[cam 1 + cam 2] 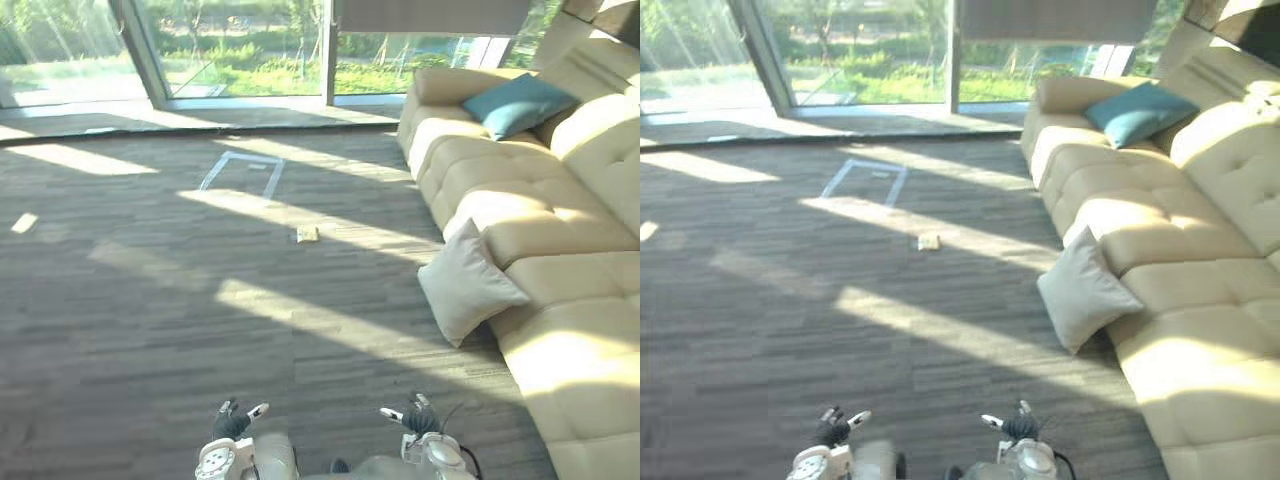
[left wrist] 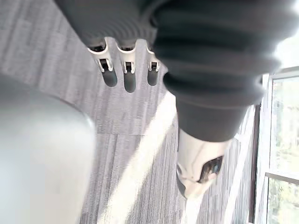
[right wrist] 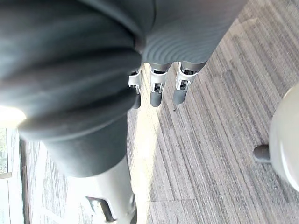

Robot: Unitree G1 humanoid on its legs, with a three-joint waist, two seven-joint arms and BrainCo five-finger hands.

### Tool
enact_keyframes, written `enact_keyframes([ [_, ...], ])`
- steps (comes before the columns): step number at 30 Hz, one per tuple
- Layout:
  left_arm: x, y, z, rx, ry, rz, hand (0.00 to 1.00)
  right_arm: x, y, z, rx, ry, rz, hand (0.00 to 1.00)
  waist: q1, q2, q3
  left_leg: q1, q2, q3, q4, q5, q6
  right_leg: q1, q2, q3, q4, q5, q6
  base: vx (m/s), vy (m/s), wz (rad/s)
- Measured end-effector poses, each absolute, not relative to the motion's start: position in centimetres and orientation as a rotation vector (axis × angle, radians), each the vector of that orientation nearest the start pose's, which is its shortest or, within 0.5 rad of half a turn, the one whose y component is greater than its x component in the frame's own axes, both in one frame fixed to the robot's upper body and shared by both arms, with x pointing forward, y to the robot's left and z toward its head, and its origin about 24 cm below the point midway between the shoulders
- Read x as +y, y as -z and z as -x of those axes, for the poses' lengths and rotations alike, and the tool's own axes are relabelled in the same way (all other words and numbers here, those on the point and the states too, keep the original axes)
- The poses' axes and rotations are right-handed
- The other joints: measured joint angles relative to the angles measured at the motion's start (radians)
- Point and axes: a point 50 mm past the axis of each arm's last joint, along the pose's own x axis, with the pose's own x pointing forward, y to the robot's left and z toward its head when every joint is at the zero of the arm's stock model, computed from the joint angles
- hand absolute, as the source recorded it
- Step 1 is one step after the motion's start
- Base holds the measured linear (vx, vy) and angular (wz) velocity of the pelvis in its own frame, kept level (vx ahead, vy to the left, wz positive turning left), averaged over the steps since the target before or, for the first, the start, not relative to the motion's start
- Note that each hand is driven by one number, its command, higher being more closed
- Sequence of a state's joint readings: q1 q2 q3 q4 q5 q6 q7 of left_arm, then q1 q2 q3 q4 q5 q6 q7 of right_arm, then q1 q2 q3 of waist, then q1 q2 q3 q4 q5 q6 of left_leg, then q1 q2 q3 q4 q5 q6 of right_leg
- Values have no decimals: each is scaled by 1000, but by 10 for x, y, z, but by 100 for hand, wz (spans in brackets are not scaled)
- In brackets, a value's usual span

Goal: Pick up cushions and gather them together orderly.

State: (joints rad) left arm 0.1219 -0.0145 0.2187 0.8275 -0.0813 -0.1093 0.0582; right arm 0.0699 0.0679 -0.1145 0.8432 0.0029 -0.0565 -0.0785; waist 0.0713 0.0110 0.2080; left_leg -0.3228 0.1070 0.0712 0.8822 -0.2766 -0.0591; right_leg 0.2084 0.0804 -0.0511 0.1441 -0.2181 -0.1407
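Left eye view, sofa [image 1: 545,228]: cream, along the floor's [image 1: 200,300] right edge.
Beige cushion [image 1: 468,285]: on the floor, leaning on the sofa's front edge; likely light, soft; grip opposite sides.
Teal cushion [image 1: 518,103]: on the sofa's far seat.
Left hand [image 1: 232,422], right hand [image 1: 415,418]: fingers [image 2: 129,80] straight, empty.

Sofa [image 1: 530,215]: smooth upholst., tufted, slight sheen. Teal cushion [image 1: 517,104], beige cushion [image 1: 465,285] (2 pcs): matt cloth. Floor [image 1: 200,330]: carpet, matt, fine-ribbed.
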Motion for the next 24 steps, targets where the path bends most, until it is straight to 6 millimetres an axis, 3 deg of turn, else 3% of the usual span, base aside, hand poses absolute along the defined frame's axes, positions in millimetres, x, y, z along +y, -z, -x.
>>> enact_keyframes([
  [3,189,137,-125,807,-361,164,0,-150,140,-139,873,186,-84,0,11,-3,-1,-29,-66,-88,-358,45,-29,70,-63,115,13,-92,56,608,298,-109],
  [5,189,137,-125,802,-367,175,0,-149,140,-137,879,178,-78,0,29,-2,-9,-38,-61,-115,-400,64,-25,80,-79,174,49,-163,90,528,337,-111],
  [6,192,136,-125,792,-373,173,0,-147,143,-130,899,166,-73,0,36,-20,-27,-41,-67,-93,-330,147,-18,92,-108,230,100,-222,121,627,387,-121],
  [8,203,135,-124,789,-387,148,0,-142,145,-124,921,134,-62,0,38,-80,-56,-32,-82,-15,-278,89,28,42,-156,262,216,-223,149,689,385,-105],
  [9,208,135,-124,794,-403,144,0,-139,143,-127,909,118,-56,0,35,-100,-62,2,-74,43,-271,53,64,-37,-173,269,382,-180,208,572,344,-93],
  [11,207,137,-122,812,-412,145,0,-139,144,-127,910,116,-56,0,35,-91,-55,101,-63,85,-301,12,82,-125,-199,199,566,-151,258,470,346,-116],
  [13,203,142,-118,853,-415,152,0,-143,142,-128,897,119,-49,0,34,-61,-41,239,-53,135,-387,-16,88,-196,-241,45,652,-162,240,413,351,-108],
  [15,201,143,-121,865,-403,151,0,-144,140,-130,883,118,-49,0,29,-54,-37,322,-45,180,-454,-29,87,-267,-252,-104,651,-166,234,224,212,-73],
  [18,201,146,-116,895,-390,136,0,-146,139,-133,872,127,-54,0,20,-53,-37,418,-48,261,-553,-28,85,-343,-248,-293,470,-141,213,197,142,-71],
  [21,200,150,-111,927,-374,121,0,-148,139,-142,864,128,-58,0,-1,-43,-31,477,-48,312,-606,-34,62,-426,-198,-374,275,-7,151,284,66,-49],
  [22,201,151,-109,939,-362,107,0,-150,138,-145,859,127,-54,0,-18,-44,-30,501,-53,312,-621,-38,46,-434,-172,-369,201,71,123,329,-22,-7],
  [24,200,152,-107,950,-349,100,0,-155,138,-144,854,137,-45,0,-26,-44,-29,542,-63,291,-621,-52,22,-421,-157,-339,172,180,34,404,-82,10],
])
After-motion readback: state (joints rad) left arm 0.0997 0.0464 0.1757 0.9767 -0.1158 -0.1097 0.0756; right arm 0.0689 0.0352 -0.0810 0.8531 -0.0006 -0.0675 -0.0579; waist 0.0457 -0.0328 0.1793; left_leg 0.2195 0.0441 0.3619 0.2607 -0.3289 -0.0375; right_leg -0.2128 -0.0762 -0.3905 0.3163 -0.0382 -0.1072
